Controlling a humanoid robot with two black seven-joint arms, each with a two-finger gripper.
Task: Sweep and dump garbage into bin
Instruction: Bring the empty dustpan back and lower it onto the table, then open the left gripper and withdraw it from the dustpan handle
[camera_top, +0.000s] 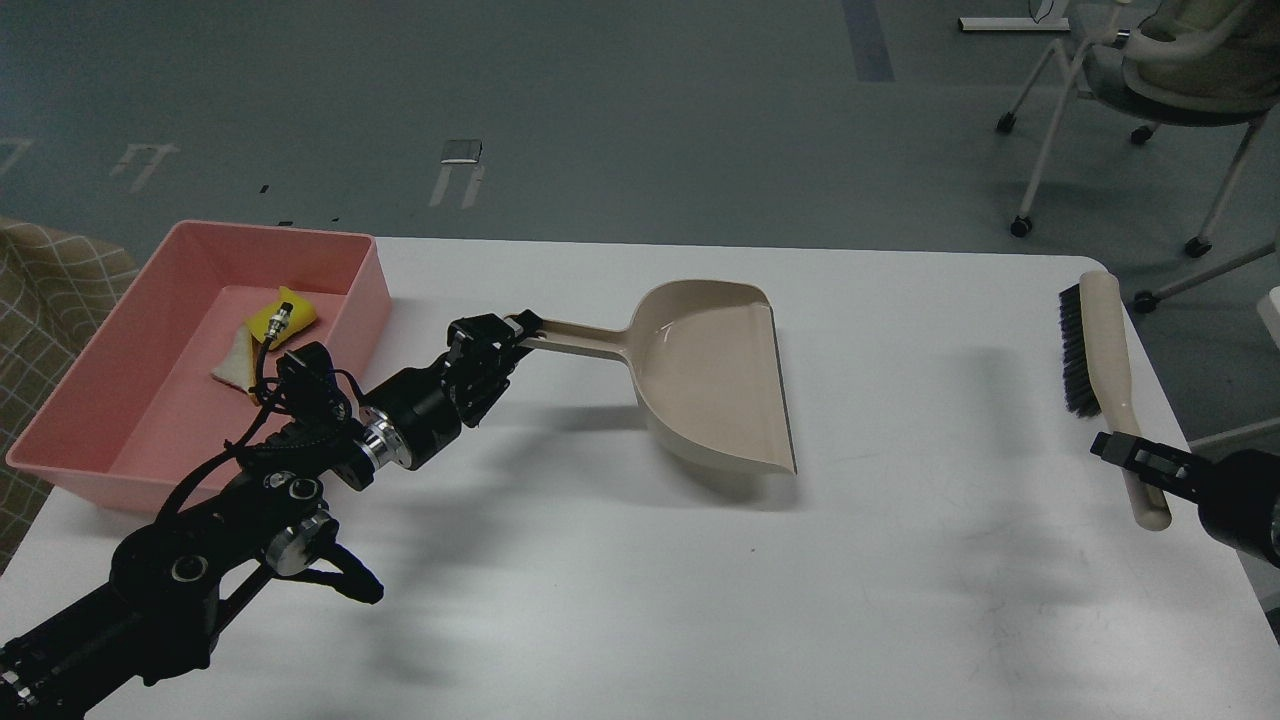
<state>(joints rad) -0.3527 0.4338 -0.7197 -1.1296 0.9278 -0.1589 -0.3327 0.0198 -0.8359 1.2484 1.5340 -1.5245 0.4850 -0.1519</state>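
Note:
The pink bin (60, 440) stands at the table's left edge. The garbage lies inside it: a yellow chunk (292, 316) and a white triangular slice (230, 366), both partly behind my left arm's cable. My left gripper (512, 333) is shut on the end of the beige dustpan's handle. The dustpan (712, 372) is empty and sits low over the middle of the table, mouth to the right. My right gripper (1128, 456) is shut on the handle of a wooden brush (1105, 340) with black bristles near the right edge.
The white table (640, 600) has its far edge just behind the bin and a rounded right corner beside the brush. Office chairs (1150, 90) stand on the floor beyond the table at the right. A checked cloth (50, 290) lies left of the bin.

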